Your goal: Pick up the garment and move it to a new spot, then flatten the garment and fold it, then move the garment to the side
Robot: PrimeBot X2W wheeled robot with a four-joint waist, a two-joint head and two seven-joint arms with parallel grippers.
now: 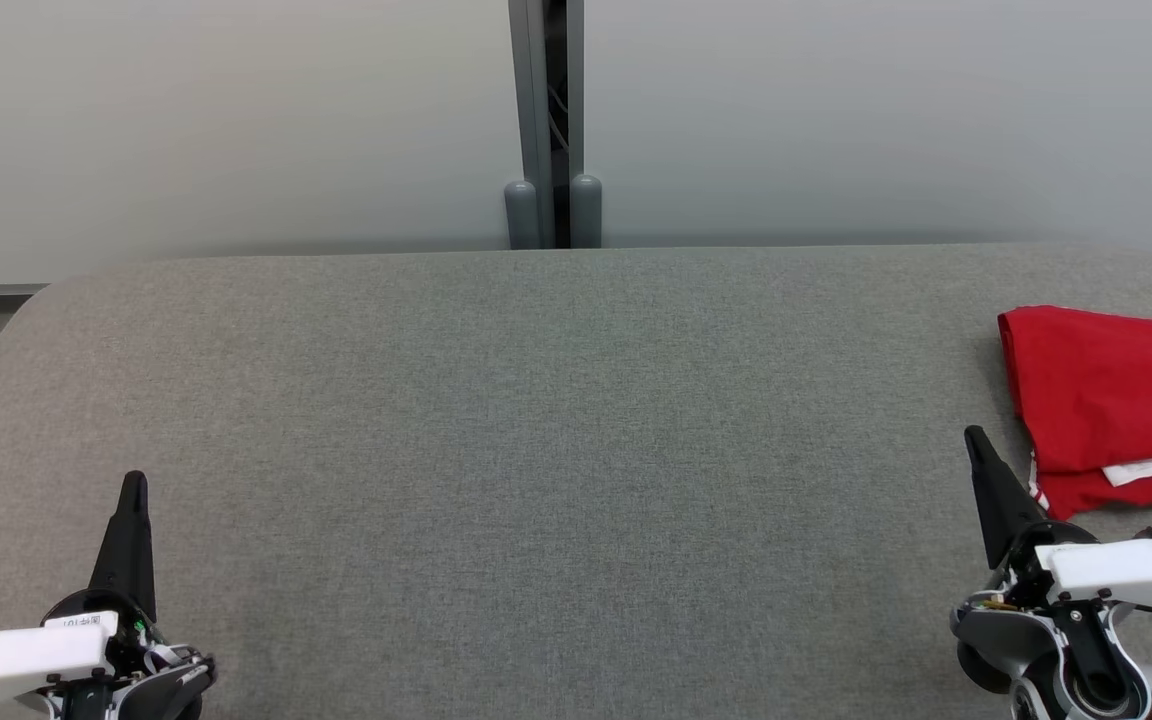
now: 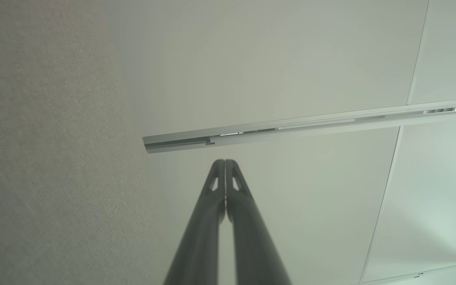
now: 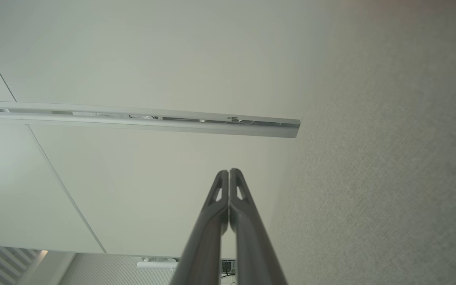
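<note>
Right edge of table [image 1: 556, 450]: red garment [image 1: 1106, 390] — a nudge could tip it off.
Right gripper [image 1: 976, 438]: closed on nothing, just beside it — snag risk.
Left gripper [image 1: 134, 482]: closed, empty.

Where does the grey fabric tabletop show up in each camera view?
Head view: the tabletop spans the lower two thirds, edge to edge.
Left wrist view: the tabletop runs down the left side, left of the shut left gripper.
Right wrist view: the tabletop runs down the right side, right of the shut right gripper.
Shared landmark: the metal post between the wall panels.
</note>
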